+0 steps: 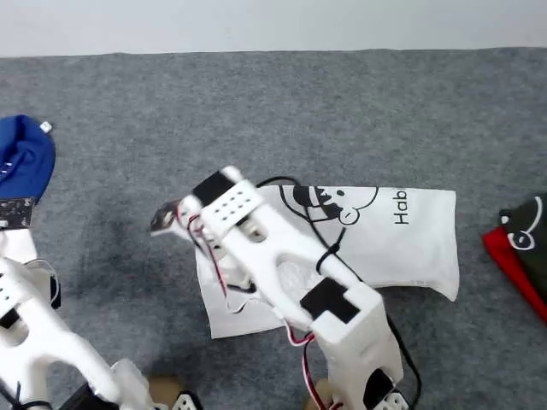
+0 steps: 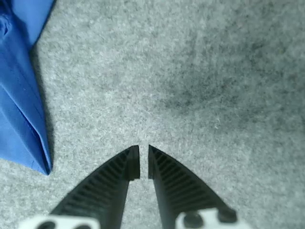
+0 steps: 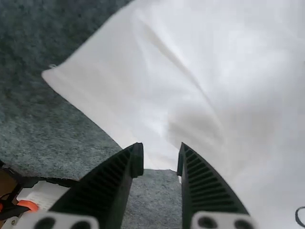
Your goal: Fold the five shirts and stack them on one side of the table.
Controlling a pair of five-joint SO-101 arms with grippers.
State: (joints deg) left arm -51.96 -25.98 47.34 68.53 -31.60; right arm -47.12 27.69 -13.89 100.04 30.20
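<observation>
Hovering low over the grey worktop [image 1: 256,111], your right gripper [image 3: 159,153] has its jaws a little apart with nothing clamped. The white shirt [image 3: 214,71] lies spread flat beneath and ahead of it, one edge of the cloth running just past the fingertips. Your left gripper [image 2: 144,156] is closed to a thin slit on nothing and points down at bare worktop, with the blue shirt [image 2: 21,95] lying near it to one side, while a red shirt [image 1: 504,252] with a dark shirt [image 1: 532,235] on it sits well apart from both grippers, beyond the white shirt.
</observation>
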